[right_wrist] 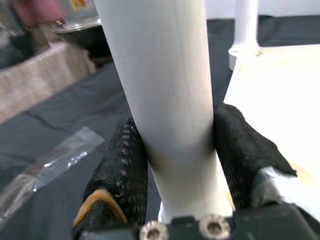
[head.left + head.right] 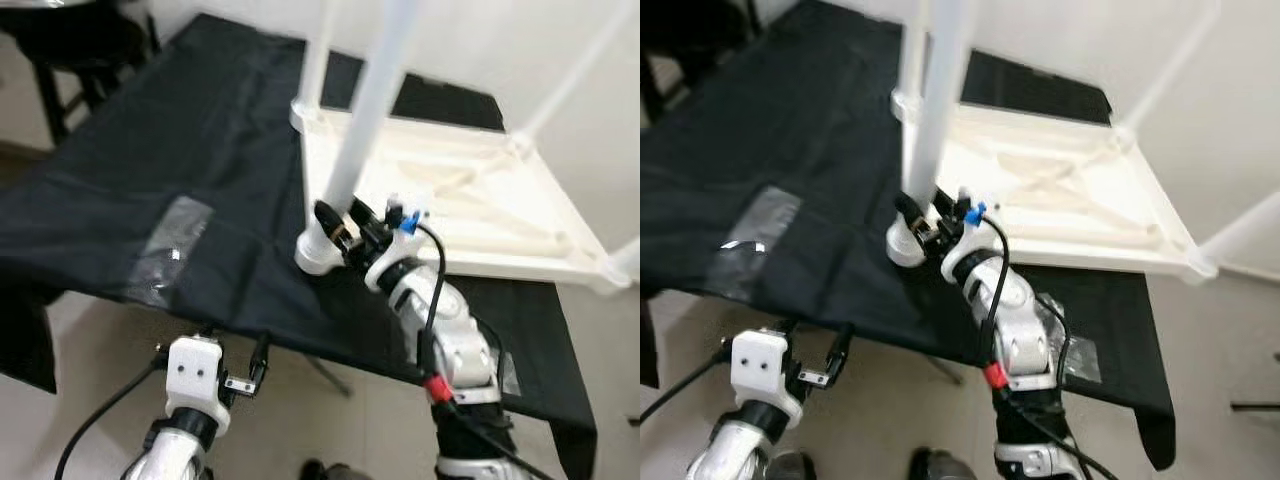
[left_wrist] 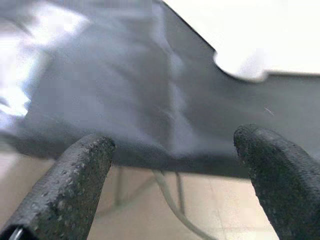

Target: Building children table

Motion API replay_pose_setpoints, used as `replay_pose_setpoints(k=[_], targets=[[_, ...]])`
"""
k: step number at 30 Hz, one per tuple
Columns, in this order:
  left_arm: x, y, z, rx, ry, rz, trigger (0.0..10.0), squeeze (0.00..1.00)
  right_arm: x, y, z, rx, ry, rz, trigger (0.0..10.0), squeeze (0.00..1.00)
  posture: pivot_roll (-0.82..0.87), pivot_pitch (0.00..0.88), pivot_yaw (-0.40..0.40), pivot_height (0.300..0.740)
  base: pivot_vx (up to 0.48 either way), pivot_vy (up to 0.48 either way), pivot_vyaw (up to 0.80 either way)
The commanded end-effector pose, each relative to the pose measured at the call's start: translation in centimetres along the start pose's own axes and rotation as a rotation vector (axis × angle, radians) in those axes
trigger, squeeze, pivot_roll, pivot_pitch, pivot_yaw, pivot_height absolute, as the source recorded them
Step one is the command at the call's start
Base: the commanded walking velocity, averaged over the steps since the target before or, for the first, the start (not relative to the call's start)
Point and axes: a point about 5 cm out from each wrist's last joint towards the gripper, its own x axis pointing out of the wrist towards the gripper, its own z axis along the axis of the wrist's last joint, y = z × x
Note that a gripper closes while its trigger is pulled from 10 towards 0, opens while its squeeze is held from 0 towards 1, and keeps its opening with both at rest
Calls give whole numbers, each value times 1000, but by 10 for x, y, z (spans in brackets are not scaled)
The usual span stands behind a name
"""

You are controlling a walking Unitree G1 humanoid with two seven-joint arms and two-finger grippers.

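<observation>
On the black-draped desk point(image 2: 150, 180), the white children's table top point(image 2: 470, 205) lies upside down with its legs pointing up, and the right tool point(image 2: 335, 228) is closed around the near-corner table leg point(image 2: 365, 120) just above its socket point(image 2: 312, 255); the right wrist view shows both black fingers point(image 1: 122, 170) pressed flat against the tube on opposite sides. The step in hand looks like seating or tightening this leg in its corner socket. To do it well, the grip should stay low on the tube, close to the socket, so any push or twist goes straight down the leg's axis rather than levering it sideways. The leg appears slightly tilted from the head camera's angle; whether that is real lean or perspective I cannot tell, so it is worth squaring it against the far legs point(image 2: 318, 50) before applying force. The table top overhangs the desk's right edge and rests on loose cloth, so a hard twist could drag it; steady, gradual pressure is safer. The left tool point(image 2: 255, 365) hangs open at the desk's front edge, holding nothing, and could brace the top's near rim. A clear plastic bag point(image 2: 170, 250) lies well apart on the cloth.
</observation>
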Motion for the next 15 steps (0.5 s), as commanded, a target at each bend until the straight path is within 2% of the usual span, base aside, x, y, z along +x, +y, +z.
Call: replay_pose_setpoints(k=[1,3,6,7,9,12,13,15], targets=[[-2,-2,-6,-16,22,-16,10000,0,-10,-6,-46,30,218,-35,0,0,102,97,-180,740,0,0,0],[0,-1,-8,-16,23,-16,10000,0,-1,-1,-39,29,195,0,0,0,101,91,-183,740,0,0,0],[0,0,-8,-16,23,-16,10000,0,0,1,-38,30,188,2,0,0,101,91,-183,740,0,0,0],[4,3,-9,-5,20,-9,10000,0,5,9,-36,49,183,29,10000,0,107,62,-161,740,0,0,0],[9,8,-11,6,15,-3,10000,0,5,20,-29,65,175,44,10000,0,102,60,-152,740,0,0,0],[10,10,-11,8,14,-2,10000,0,3,23,-25,66,172,39,10000,0,102,60,-152,740,0,0,0],[11,10,-12,6,12,-6,10000,0,0,23,-19,71,162,44,10000,1000,99,60,-149,740,0,0,0],[12,10,-13,3,10,-10,10000,0,-2,20,-13,79,140,53,10000,1000,95,61,-143,740,0,0,0]])
